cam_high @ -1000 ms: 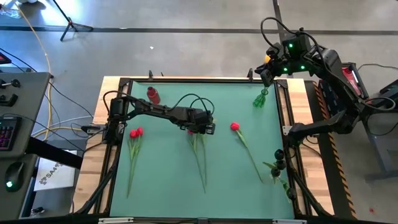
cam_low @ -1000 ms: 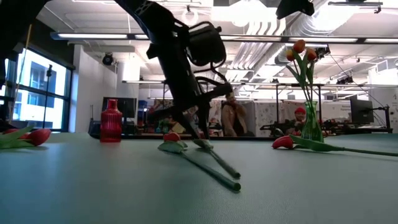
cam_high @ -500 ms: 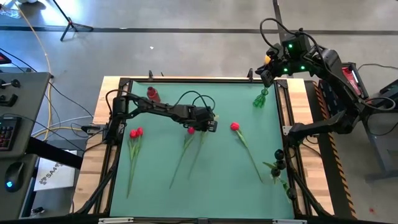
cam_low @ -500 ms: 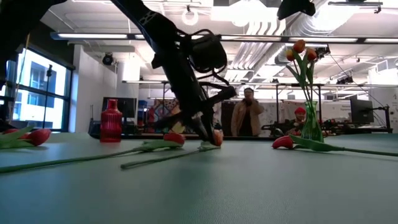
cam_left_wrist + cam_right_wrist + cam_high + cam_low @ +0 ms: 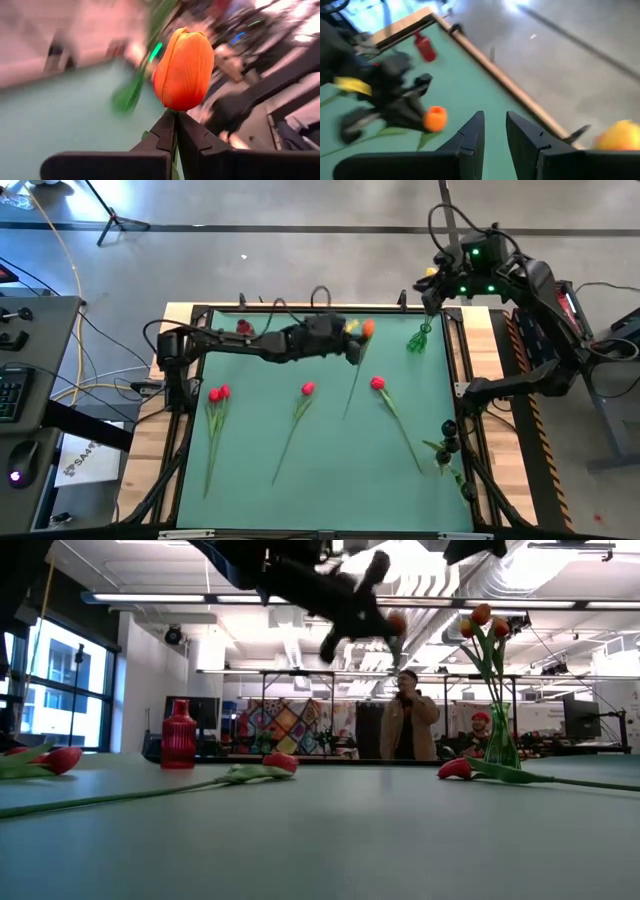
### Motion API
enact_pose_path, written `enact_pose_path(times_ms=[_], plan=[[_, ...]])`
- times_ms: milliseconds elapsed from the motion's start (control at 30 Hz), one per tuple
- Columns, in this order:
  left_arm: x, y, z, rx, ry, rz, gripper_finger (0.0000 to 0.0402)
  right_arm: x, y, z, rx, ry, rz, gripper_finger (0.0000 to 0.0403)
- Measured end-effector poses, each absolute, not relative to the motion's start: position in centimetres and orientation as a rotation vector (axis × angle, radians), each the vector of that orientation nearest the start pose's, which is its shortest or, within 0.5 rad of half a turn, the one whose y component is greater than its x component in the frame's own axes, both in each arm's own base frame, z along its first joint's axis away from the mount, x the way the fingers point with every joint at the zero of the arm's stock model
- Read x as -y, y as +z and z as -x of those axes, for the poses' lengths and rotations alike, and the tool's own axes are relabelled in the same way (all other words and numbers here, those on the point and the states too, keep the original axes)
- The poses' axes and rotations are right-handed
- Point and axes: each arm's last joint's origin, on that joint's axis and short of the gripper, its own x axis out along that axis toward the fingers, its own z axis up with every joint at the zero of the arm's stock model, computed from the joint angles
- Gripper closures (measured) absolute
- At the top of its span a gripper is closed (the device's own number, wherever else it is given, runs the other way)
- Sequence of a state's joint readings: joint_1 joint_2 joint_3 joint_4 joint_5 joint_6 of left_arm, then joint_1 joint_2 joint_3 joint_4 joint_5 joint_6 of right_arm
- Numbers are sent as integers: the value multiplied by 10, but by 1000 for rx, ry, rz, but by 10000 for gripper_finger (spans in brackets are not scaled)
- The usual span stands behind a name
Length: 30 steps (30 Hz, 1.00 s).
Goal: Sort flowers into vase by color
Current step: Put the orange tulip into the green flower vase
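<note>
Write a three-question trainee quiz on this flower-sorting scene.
1. True or false: the left claw is shut on the orange tulip.
2. Which vase stands nearer the right claw? A) red vase B) green vase
3. Fill in: the tulips lying on the mat all have ___ heads.

Key: 1 true; 2 B; 3 red

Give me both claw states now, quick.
Left claw: closed on the thin green stem of an orange-headed tulip, lifted off the table.
Right claw: open, holding nothing.
</note>
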State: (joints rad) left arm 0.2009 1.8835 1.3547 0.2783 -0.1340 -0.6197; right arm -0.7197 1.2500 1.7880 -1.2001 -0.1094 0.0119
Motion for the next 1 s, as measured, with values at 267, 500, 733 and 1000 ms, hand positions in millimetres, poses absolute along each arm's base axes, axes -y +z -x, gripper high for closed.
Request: enact_pose_path(times_ms=[267,500,733,1000], plan=[[-113,311,-421,329,340,113,401,112,507,-121,-512,-839,-151,334],[-158,319,-427,413,276,104,401,98,527,-105,-423,-873,-214,334],[-178,342,-449,506,186,42,401,94,521,-99,-482,-929,-306,334],[-189,341,-484,548,95,54,401,92,515,-96,-530,-969,-380,334]])
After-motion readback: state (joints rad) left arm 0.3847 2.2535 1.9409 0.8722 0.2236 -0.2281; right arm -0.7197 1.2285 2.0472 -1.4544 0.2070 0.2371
